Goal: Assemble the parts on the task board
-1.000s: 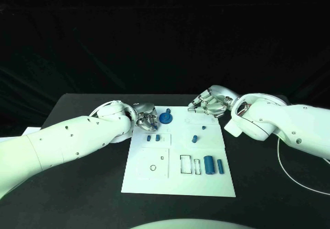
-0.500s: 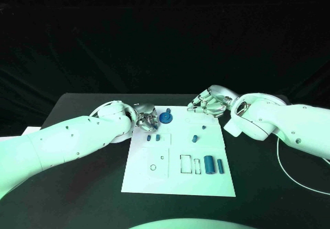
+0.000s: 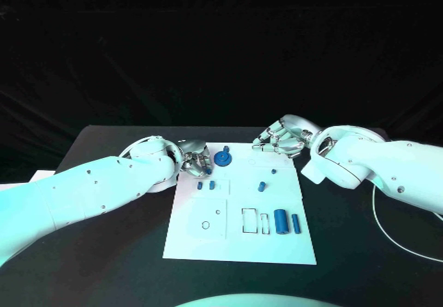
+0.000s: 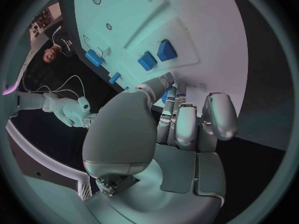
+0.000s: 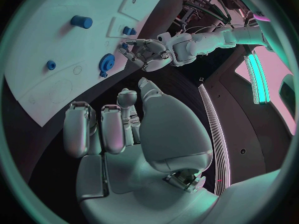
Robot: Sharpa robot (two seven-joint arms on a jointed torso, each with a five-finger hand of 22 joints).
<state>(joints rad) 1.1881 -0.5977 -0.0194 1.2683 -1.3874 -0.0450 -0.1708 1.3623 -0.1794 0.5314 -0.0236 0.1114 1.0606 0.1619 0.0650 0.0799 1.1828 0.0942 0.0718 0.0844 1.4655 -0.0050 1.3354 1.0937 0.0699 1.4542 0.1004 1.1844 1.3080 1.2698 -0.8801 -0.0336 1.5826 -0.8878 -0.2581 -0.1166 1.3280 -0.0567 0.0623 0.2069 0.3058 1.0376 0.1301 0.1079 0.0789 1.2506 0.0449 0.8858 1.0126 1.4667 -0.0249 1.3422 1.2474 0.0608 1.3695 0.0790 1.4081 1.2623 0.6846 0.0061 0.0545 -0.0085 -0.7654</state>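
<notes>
Task board (image 3: 242, 243) long axis runs away from robot; left hand (image 3: 196, 160) holding small blue piece; right hand (image 3: 281, 139) curled, holding nothing.

left hand (image 3: 196, 159) contact with blue gear (image 3: 223, 157) unclear, fingers (image 4: 176, 115) hide part

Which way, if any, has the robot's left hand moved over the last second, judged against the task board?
No. The left hand sits at the same spot by the task board far left corner, beside the blue gear, as before.

left hand (image 3: 196, 160) beside blue gear (image 3: 223, 157); right hand (image 3: 282, 139) at task board (image 3: 235, 246) far edge
</notes>
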